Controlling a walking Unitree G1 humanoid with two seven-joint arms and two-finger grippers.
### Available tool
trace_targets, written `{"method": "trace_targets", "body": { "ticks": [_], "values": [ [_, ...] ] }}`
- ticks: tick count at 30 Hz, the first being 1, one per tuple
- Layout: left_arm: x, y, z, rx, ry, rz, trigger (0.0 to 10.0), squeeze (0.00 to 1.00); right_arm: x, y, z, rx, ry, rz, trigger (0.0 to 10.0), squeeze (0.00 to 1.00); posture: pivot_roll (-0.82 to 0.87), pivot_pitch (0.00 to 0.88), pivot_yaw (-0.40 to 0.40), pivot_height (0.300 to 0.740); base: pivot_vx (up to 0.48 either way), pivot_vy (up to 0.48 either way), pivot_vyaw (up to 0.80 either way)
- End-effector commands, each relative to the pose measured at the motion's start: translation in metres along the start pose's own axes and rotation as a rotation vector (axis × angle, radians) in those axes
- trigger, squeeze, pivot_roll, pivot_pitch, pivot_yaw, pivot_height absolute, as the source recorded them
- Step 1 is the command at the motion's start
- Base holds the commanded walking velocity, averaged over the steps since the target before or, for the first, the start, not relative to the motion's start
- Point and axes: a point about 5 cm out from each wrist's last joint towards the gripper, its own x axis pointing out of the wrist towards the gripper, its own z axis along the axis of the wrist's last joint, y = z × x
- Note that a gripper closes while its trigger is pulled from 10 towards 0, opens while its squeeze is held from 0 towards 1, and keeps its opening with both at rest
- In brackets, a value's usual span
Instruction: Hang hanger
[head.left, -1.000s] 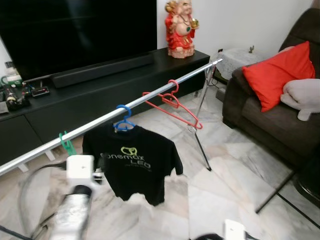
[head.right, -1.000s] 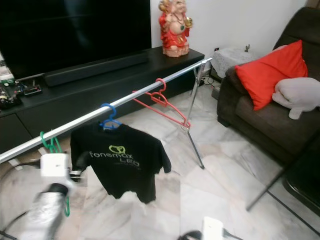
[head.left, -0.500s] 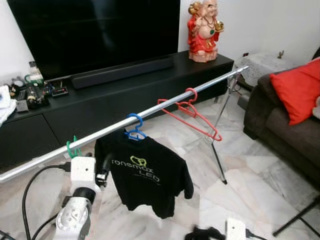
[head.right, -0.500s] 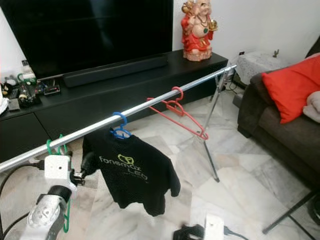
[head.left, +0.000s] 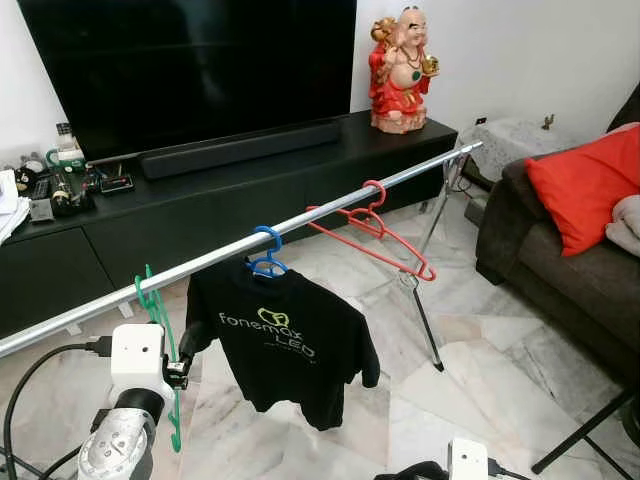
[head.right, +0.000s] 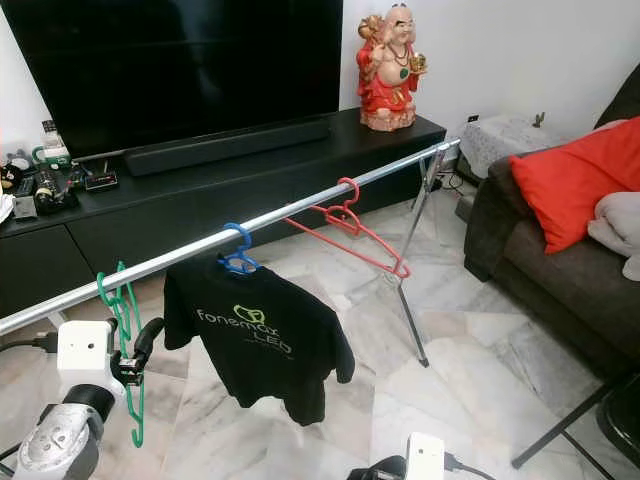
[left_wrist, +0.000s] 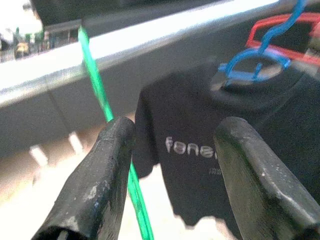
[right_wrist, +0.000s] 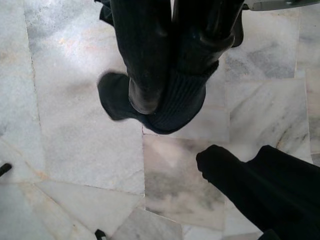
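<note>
The black T-shirt (head.left: 280, 345) reads "fonemax LED" in pale print.

The rail (head.left: 300, 223) crosses the frame from lower left to upper right. On it hang, left to right, the hanger (head.left: 158, 318), the T-shirt (head.left: 280, 345), one empty hanger (head.left: 375, 228). The sofa (head.left: 560, 270) stands at right.

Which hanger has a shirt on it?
The blue hanger, in the middle of the rail, carries the black T-shirt. The green hanger and red hanger are bare.
</note>
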Motion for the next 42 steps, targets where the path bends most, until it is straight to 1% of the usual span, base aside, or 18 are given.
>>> {"method": "trace_targets", "body": {
  "ticks": [1,2,4,5,6,8,10,13,15,17,18,20,27,32,34,38,40,42],
  "values": [
    [-0.001,0.004,0.0,-0.017,0.05,0.017,10.0,0.0,0.001,0.002,0.004,-0.012,-0.013,0.002,10.0,0.0,0.16,0.0,0.013,0.74,0.0,0.0,0.0],
    [0.0,0.004,0.0,-0.031,0.072,0.014,10.0,0.0,0.001,0.002,0.004,-0.012,-0.012,0.002,10.0,0.0,0.16,0.0,0.015,0.74,0.0,0.0,0.0],
    [0.002,0.005,0.0,-0.014,0.084,0.023,10.0,0.0,0.001,0.002,0.003,-0.012,-0.011,0.002,10.0,0.0,0.16,0.0,0.016,0.74,0.0,0.0,0.0],
    [0.006,0.003,0.002,-0.031,0.087,0.017,10.0,0.0,0.001,0.003,0.003,-0.012,-0.009,0.003,10.0,0.0,0.16,0.0,0.017,0.74,0.0,0.0,0.0],
    [0.014,0.002,0.005,-0.013,0.111,0.038,10.0,0.0,0.001,0.003,0.003,-0.012,-0.008,0.004,10.0,0.0,0.16,0.0,0.02,0.74,0.0,0.0,0.0],
    [0.016,0.002,0.005,-0.01,0.12,0.048,10.0,0.0,0.001,0.003,0.003,-0.012,-0.007,0.004,10.0,0.0,0.16,0.0,0.021,0.74,0.0,0.0,0.0],
    [0.024,0.002,0.011,-0.012,0.11,0.081,10.0,0.0,0.001,0.004,0.003,-0.01,-0.007,0.004,10.0,0.0,0.15,0.0,0.026,0.74,0.0,0.0,0.0],
    [0.03,0.004,0.021,-0.037,0.095,0.127,10.0,0.0,0.001,0.004,0.003,-0.004,-0.01,0.002,10.0,0.0,0.15,0.0,0.028,0.74,0.0,0.0,0.0],
    [0.032,0.004,0.025,-0.03,0.092,0.138,10.0,0.0,0.001,0.005,0.003,-0.003,-0.01,0.001,10.0,0.0,0.15,0.0,0.028,0.74,0.0,0.0,0.0],
    [0.034,0.007,0.027,0.007,0.104,0.175,10.0,0.0,0.001,0.006,0.003,-0.003,-0.01,0.002,10.0,0.0,0.15,0.0,0.032,0.74,0.0,0.0,0.0],
    [0.034,0.01,0.029,0.038,0.105,0.198,10.0,0.0,0.001,0.008,0.002,-0.003,-0.011,0.002,10.0,0.0,0.15,0.0,0.033,0.74,0.0,0.0,0.0],
    [0.034,0.012,0.03,0.061,0.115,0.213,10.0,0.0,0.001,0.008,0.002,-0.003,-0.011,0.003,10.0,0.0,0.15,0.0,0.033,0.74,0.0,0.0,0.0],
    [0.028,0.021,0.019,0.075,0.199,0.271,10.0,0.0,0.001,0.01,0.001,-0.017,-0.006,0.012,10.0,0.0,0.16,0.0,0.033,0.74,0.0,0.0,0.0],
    [0.029,0.015,0.023,0.039,0.175,0.221,10.0,0.0,0.001,0.009,0.001,-0.021,-0.006,0.011,10.0,0.0,0.15,0.0,0.035,0.74,0.0,0.0,0.0],
    [0.027,0.013,0.026,0.045,0.167,0.187,10.0,0.0,0.001,0.007,0.002,-0.02,-0.004,0.008,10.0,0.0,0.15,0.0,0.035,0.74,0.0,0.0,0.0],
    [0.024,0.016,0.023,0.059,0.183,0.187,10.0,0.0,0.001,0.006,0.002,-0.02,-0.004,0.007,10.0,0.0,0.15,0.0,0.035,0.74,0.0,0.0,0.0],
    [0.023,0.023,0.019,0.08,0.222,0.23,10.0,0.0,0.001,0.006,0.003,-0.021,-0.005,0.009,10.0,0.0,0.16,0.0,0.035,0.74,0.0,0.0,0.0],
    [0.023,0.024,0.019,0.087,0.23,0.24,10.0,0.0,0.001,0.006,0.003,-0.019,-0.005,0.01,10.0,0.0,0.16,0.0,0.035,0.74,0.0,0.0,0.0]
  ]
}}
